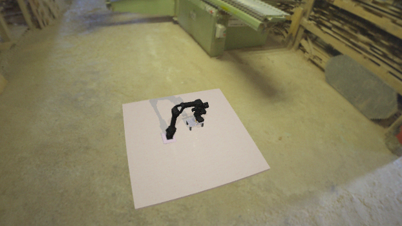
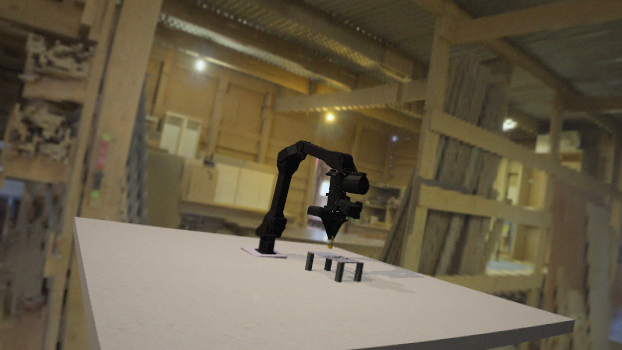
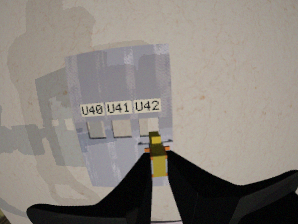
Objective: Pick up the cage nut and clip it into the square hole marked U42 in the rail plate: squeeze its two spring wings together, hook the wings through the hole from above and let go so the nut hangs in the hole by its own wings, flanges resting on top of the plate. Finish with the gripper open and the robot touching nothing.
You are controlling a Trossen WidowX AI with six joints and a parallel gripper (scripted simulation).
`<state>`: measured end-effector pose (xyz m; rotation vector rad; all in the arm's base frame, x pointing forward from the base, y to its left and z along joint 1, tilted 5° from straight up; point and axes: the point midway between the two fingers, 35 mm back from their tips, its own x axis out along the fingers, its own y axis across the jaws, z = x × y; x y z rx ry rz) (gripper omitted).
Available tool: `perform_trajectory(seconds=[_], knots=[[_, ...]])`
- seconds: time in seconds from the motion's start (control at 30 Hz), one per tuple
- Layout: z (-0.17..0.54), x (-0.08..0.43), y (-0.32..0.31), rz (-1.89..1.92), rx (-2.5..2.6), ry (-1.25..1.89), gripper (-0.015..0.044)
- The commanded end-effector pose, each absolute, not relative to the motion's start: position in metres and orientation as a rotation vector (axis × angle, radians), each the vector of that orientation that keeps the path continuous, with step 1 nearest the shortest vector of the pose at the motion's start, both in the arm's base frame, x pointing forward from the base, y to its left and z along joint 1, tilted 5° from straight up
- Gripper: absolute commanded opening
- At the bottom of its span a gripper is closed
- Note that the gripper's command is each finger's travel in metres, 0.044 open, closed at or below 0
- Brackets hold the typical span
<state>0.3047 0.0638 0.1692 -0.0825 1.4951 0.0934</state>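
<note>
My gripper [image 3: 157, 157] [image 2: 330, 239] is shut on the yellow cage nut [image 3: 159, 166] [image 2: 330, 245]. The nut points down between the fingertips, with its small grey flanges and orange parts at its sides. The rail plate [image 3: 120, 80] [image 2: 317, 254] [image 1: 191, 124] is a grey plate on dark legs, and the nut hangs a little above it. The square hole U42 [image 3: 148, 123] lies just beyond the nut in the wrist view, its near edge partly hidden by the nut. The nut's wings cannot be made out clearly.
Holes U41 [image 3: 122, 128] and U40 [image 3: 96, 129] lie left of U42 in the wrist view. Dark legs [image 2: 339, 272] hold the plate above the pale table [image 1: 194, 161] [image 2: 200, 295]. The arm's base [image 1: 169, 133] [image 2: 266, 245] stands beside the plate.
</note>
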Motion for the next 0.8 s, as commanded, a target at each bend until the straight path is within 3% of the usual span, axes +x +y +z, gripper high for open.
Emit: perform_trajectory(seconds=[0.0,0.77], knots=[[0.165,0.306,0.063,0.116,-0.066,1.496,0.0026],[0.14,0.308,0.06,0.146,-0.04,1.499,0.0026]])
